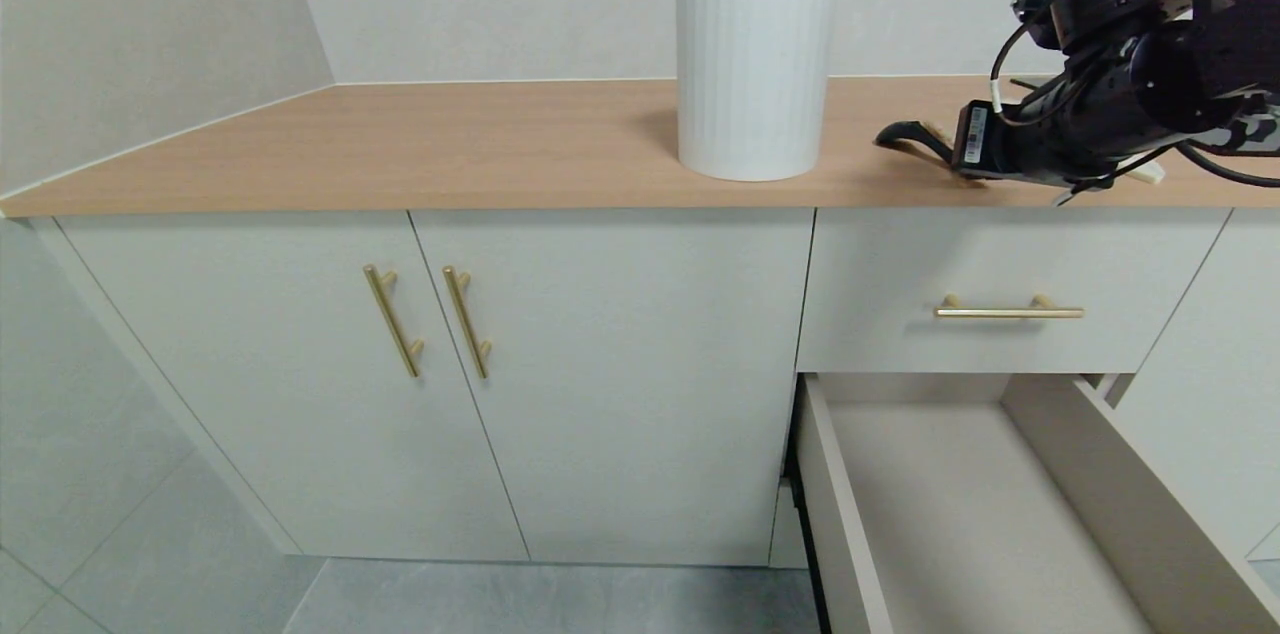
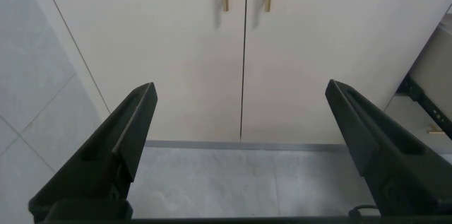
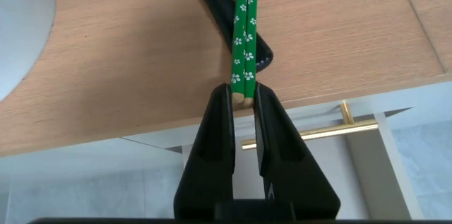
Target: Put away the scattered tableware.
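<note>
Over counter (image 3: 127, 61), fingers (image 3: 219, 132) slanting down, clamping chopsticks (image 3: 245, 40)

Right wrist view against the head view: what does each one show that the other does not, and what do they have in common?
Only the right wrist view shows the right gripper with its jaws shut on a pair of green flowered chopsticks, which cross a black utensil. Only the head view shows the two cabinet doors. Both show the wooden countertop and the upper drawer's gold handle.
</note>
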You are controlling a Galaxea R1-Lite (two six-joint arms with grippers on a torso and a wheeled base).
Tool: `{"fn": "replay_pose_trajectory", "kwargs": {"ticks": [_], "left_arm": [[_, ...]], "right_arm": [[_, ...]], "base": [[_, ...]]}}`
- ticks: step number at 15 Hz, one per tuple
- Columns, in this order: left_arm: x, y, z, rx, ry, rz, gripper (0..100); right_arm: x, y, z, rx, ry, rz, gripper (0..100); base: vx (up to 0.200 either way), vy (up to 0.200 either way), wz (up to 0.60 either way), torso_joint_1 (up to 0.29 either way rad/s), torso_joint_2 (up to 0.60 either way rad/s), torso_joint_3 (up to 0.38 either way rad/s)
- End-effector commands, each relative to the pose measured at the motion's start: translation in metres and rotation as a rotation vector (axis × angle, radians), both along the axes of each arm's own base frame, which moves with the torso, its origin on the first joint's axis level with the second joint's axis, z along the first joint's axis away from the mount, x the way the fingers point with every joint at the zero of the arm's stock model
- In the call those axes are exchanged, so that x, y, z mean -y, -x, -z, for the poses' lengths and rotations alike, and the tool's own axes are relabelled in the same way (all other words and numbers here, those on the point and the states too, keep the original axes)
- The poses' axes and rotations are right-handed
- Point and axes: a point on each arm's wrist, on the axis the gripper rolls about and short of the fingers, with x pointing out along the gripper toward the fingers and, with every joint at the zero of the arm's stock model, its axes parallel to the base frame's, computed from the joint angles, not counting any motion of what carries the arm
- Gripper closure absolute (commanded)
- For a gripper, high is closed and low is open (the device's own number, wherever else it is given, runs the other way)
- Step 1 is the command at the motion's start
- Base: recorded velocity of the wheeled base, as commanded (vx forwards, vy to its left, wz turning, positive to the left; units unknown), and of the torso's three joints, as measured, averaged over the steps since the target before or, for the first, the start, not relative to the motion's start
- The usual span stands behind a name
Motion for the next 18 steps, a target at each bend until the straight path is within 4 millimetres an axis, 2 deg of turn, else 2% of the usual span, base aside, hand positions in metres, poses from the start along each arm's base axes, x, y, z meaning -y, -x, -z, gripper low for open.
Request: {"fn": "replay_pose_trajectory", "kwargs": {"ticks": [1, 9, 11, 12, 14, 16, 17, 18], "left_arm": [[0.000, 0.000, 0.000, 0.002, 0.000, 0.000, 0], [0.000, 0.000, 0.000, 0.000, 0.000, 0.000, 0], [0.000, 0.000, 0.000, 0.000, 0.000, 0.000, 0], [0.000, 0.000, 0.000, 0.000, 0.000, 0.000, 0], [0.000, 0.000, 0.000, 0.000, 0.000, 0.000, 0], [0.000, 0.000, 0.000, 0.000, 0.000, 0.000, 0], [0.000, 0.000, 0.000, 0.000, 0.000, 0.000, 0], [0.000, 0.000, 0.000, 0.000, 0.000, 0.000, 0]], "right_arm": [[0.002, 0.005, -0.006, 0.016, -0.006, 0.001, 100], [0.021, 0.038, -0.041, 0.117, -0.045, 0.023, 100], [0.033, 0.071, -0.066, 0.195, -0.079, 0.019, 100], [0.037, 0.082, -0.070, 0.208, -0.084, 0.016, 100], [0.051, 0.129, -0.084, 0.262, -0.106, -0.004, 100], [0.068, 0.178, -0.089, 0.297, -0.130, -0.047, 100], [0.077, 0.208, -0.085, 0.286, -0.147, -0.116, 100], [0.078, 0.210, -0.084, 0.284, -0.148, -0.119, 100]], "base": [[0.000, 0.000, 0.00, 0.000, 0.00, 0.000], [0.000, 0.000, 0.00, 0.000, 0.00, 0.000], [0.000, 0.000, 0.00, 0.000, 0.00, 0.000], [0.000, 0.000, 0.00, 0.000, 0.00, 0.000], [0.000, 0.000, 0.00, 0.000, 0.00, 0.000], [0.000, 0.000, 0.00, 0.000, 0.00, 0.000], [0.000, 0.000, 0.00, 0.000, 0.00, 0.000], [0.000, 0.000, 0.00, 0.000, 0.00, 0.000]]}}
